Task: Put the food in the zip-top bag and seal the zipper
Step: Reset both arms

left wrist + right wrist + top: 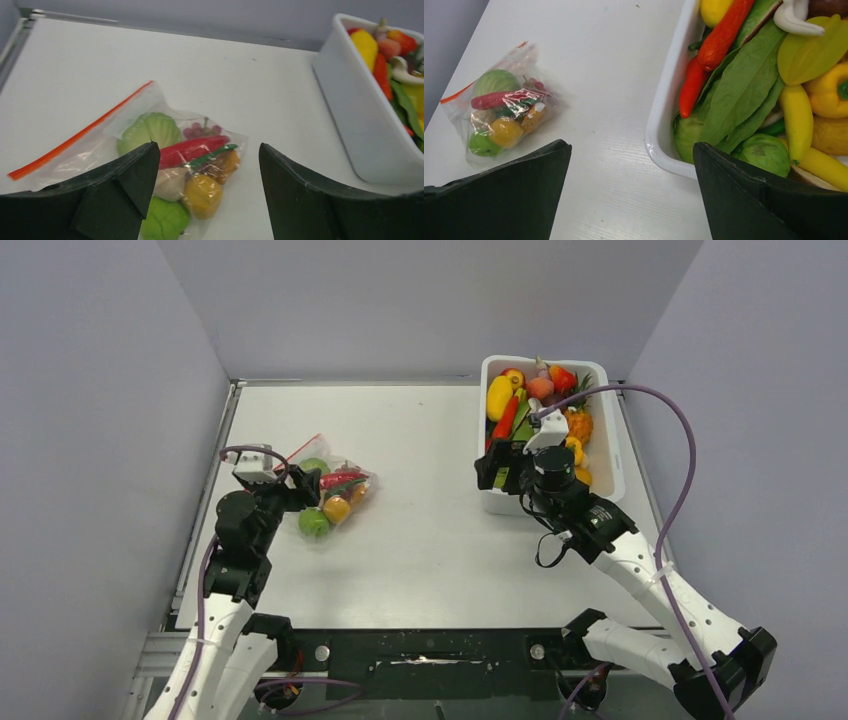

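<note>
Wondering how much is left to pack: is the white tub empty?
No, the white tub holds a heap of toy fruits and vegetables.

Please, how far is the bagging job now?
Done: several foods, including the red chili, lie inside the zip-top bag. In hand: nothing; the left claw at the bag and the right claw by the white tub are both open. Left: whether the zipper is sealed cannot be told; confirm it.
</note>
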{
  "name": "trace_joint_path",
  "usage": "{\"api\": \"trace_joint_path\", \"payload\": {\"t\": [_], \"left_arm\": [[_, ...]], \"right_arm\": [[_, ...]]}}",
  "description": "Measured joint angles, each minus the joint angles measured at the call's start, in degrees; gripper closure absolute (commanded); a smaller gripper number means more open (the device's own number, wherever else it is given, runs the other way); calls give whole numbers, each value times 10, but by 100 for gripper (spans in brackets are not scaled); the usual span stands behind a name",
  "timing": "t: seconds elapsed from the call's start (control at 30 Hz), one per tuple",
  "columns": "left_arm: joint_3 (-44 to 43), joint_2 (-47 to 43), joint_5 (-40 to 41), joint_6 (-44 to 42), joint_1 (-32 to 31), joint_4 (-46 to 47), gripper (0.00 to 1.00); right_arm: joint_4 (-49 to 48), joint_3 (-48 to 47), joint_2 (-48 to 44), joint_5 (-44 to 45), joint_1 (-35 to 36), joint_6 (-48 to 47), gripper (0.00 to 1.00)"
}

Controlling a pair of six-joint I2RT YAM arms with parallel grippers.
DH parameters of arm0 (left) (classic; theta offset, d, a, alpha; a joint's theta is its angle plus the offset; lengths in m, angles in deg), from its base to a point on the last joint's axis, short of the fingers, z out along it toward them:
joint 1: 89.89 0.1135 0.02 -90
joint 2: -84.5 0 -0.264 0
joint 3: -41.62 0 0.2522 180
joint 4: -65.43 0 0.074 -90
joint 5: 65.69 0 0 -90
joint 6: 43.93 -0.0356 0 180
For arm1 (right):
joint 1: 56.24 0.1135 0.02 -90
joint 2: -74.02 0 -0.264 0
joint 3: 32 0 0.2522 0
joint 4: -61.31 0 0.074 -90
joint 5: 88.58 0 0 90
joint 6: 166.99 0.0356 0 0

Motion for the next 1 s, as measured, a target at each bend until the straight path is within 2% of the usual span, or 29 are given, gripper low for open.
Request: {"api": "trace_joint_path", "payload": {"t": [0.13, 0.23, 0.4, 0.57, 1.0], "left_arm": [[0, 12, -135, 17, -13, 37, 27], [0, 15, -194, 48, -26, 66, 27], [0, 3, -154, 130, -41, 86, 24], [0, -7, -104, 154, -59, 82, 23], [0, 16, -149, 151, -65, 87, 23]], "right_arm": [[17, -7, 0, 47, 0, 36, 3], [24, -7, -6, 71, 0, 47, 2], [28, -8, -31, 102, 0, 53, 2], [28, -8, -57, 122, 0, 55, 2], [28, -8, -63, 127, 0, 72, 2]]}}
